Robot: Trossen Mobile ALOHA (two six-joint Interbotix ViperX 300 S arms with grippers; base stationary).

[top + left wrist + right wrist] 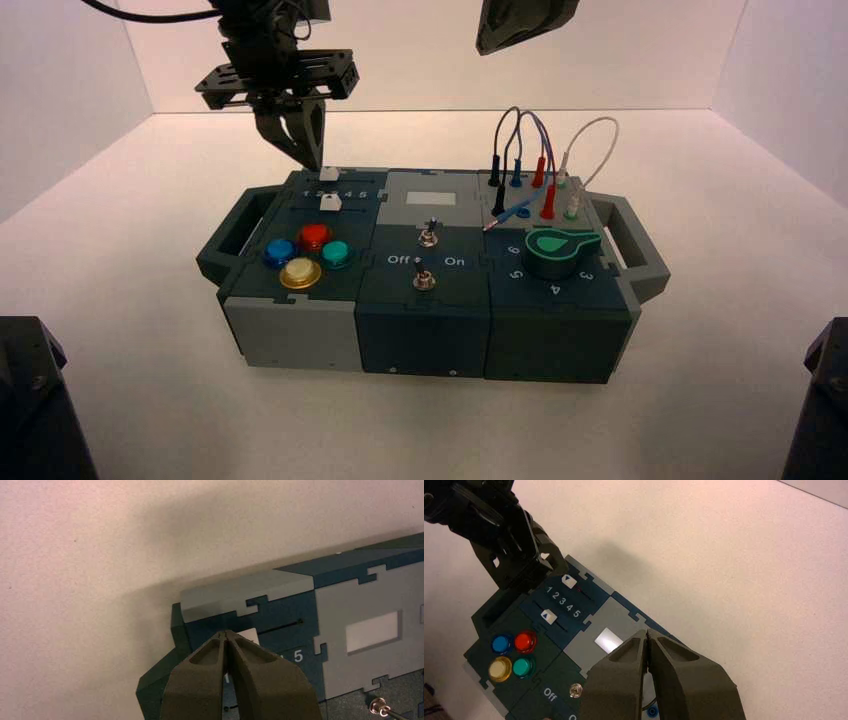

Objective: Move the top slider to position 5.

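Holds L gripper (315,166), fingers clenched, by white top slider (329,174), box's (425,338) far-L panel; parks R gripper (647,634), also clenched, above box's far side.

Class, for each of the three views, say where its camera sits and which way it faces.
High view: above and behind the arms, facing down at the box; both arms show in part.
Left wrist: on the left arm, facing down at the box's slider corner; its own gripper shows.
Right wrist: on the right arm, facing down; its own gripper shows, the left arm beyond.
Both wrist views share the top slider.
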